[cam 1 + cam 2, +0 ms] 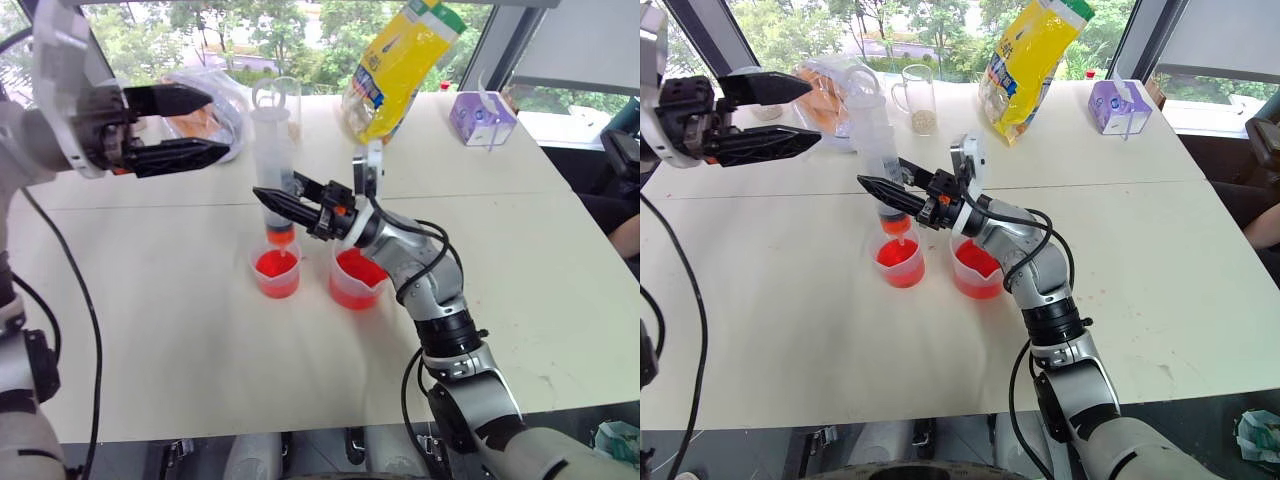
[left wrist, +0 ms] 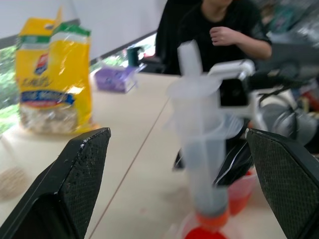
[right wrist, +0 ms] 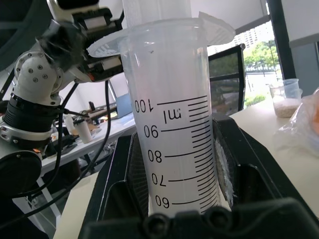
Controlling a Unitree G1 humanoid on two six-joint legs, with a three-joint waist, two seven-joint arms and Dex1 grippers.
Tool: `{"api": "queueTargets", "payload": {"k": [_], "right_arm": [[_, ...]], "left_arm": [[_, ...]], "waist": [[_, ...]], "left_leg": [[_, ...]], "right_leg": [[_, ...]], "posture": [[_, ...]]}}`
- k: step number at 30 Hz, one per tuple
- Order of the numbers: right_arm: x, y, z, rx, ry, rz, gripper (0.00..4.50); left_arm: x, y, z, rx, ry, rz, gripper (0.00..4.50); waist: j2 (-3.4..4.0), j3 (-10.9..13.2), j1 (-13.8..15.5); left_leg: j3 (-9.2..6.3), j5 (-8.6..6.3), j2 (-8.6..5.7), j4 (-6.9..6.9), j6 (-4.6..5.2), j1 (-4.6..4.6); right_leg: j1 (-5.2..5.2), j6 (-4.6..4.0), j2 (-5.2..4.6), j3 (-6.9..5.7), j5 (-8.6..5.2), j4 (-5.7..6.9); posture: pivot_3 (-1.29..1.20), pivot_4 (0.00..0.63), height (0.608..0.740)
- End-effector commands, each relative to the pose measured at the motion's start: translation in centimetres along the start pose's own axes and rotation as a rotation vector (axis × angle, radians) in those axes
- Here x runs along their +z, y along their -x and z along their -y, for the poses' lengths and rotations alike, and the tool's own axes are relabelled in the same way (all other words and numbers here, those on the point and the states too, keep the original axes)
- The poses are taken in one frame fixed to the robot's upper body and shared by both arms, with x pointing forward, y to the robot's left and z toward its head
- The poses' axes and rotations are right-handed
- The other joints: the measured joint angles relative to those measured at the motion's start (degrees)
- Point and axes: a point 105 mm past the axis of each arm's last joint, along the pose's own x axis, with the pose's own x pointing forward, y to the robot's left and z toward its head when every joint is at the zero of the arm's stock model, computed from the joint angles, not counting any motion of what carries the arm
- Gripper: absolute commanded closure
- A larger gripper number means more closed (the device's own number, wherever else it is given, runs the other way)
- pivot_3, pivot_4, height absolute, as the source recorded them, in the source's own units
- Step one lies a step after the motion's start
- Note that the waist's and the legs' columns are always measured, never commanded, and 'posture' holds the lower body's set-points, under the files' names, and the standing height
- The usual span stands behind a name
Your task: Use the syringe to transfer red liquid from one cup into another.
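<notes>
Centre of the frame: large clear plastic syringe with fat graduated barrel and white plunger (image 1: pixel 273 160) upright, clamped around the middle of the barrel between the two black fingers of the right gripper (image 1: pixel 272 199), orange-red tip just above the bright red-orange liquid (image 1: pixel 276 264) in the small narrow clear plastic cup without a spout (image 1: pixel 276 271). Just right of that cup, the wider clear plastic beaker with a pour spout (image 1: pixel 357 281), also with red liquid inside, both on the white table (image 1: pixel 180 330). Upper left of the frame: left gripper (image 1: pixel 210 125) spread wide and empty, level with the plunger top, apart from it.
</notes>
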Motion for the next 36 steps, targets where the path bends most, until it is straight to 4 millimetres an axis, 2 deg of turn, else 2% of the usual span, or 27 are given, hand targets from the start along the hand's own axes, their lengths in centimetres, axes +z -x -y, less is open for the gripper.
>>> {"api": "queueTargets", "payload": {"k": [1,9,10,12,19,25,30,36], "right_arm": [[0.5,-0.2,-0.5,0.020,0.034,0.021,3.09],[0.1,0.0,-0.7,0.019,0.044,-0.001,3.09],[0.1,0.0,-0.7,0.020,0.046,-0.003,3.09],[0.1,0.0,-0.7,0.021,0.050,-0.005,3.09],[0.6,-0.4,-0.9,0.033,0.064,0.005,3.09],[1.5,-0.7,-1.2,0.045,0.083,0.024,3.09],[3.3,-1.0,-1.7,0.061,0.118,0.056,3.09],[5.3,-1.4,-1.7,0.057,0.139,0.099,3.09]], "left_arm": [[1.7,-0.5,0.9,-0.033,-0.041,0.055,0.03],[2.7,-1.4,0.8,-0.066,0.016,0.133,0.03],[2.5,-1.6,0.8,-0.067,0.022,0.130,0.26],[2.2,-1.9,0.8,-0.070,0.033,0.123,0.83],[0.5,-2.5,0.8,-0.074,0.046,0.072,4.35],[-0.2,-2.7,0.7,-0.074,0.048,0.055,4.44],[-1.7,-2.9,1.2,-0.097,0.035,-0.018,4.44],[-2.5,-2.8,1.5,-0.110,0.029,-0.061,4.44]], "waist": [[0.00,0.0,0.0],[0.00,0.0,-0.1],[0.00,0.0,-0.1],[0.00,0.0,-0.1],[0.00,0.0,-0.1],[0.00,0.0,-0.1],[0.00,0.0,-0.1],[0.00,0.0,-0.1]], "left_leg": [[0.00,0.00,0.00,0.00,0.00,0.00],[0.00,0.00,-0.01,0.00,0.00,0.01],[0.00,0.00,-0.01,0.00,0.00,0.01],[0.00,0.00,-0.01,0.00,0.00,0.01],[0.00,0.00,-0.01,0.00,-0.01,0.01],[0.00,0.00,0.00,0.00,-0.01,0.01],[0.00,0.00,0.00,0.00,-0.01,0.01],[0.00,0.01,0.00,0.00,-0.01,0.01]], "right_leg": [[0.00,0.00,0.00,0.00,0.00,0.01],[0.00,0.00,0.02,0.00,0.00,0.01],[0.00,0.00,0.02,0.00,0.00,0.01],[0.00,0.00,0.02,0.00,0.00,0.01],[0.00,0.00,0.02,0.00,0.00,0.01],[0.00,0.00,0.01,0.00,0.00,0.01],[-0.01,0.00,0.01,0.00,0.00,0.00],[-0.01,0.00,0.02,0.00,0.00,0.00]], "posture": [[0.00,0.150,0.740],[0.00,0.150,0.740],[0.00,0.150,0.740],[0.00,0.150,0.740],[0.00,0.150,0.740],[0.00,0.150,0.740],[0.00,0.150,0.740],[0.00,0.150,0.740]]}}
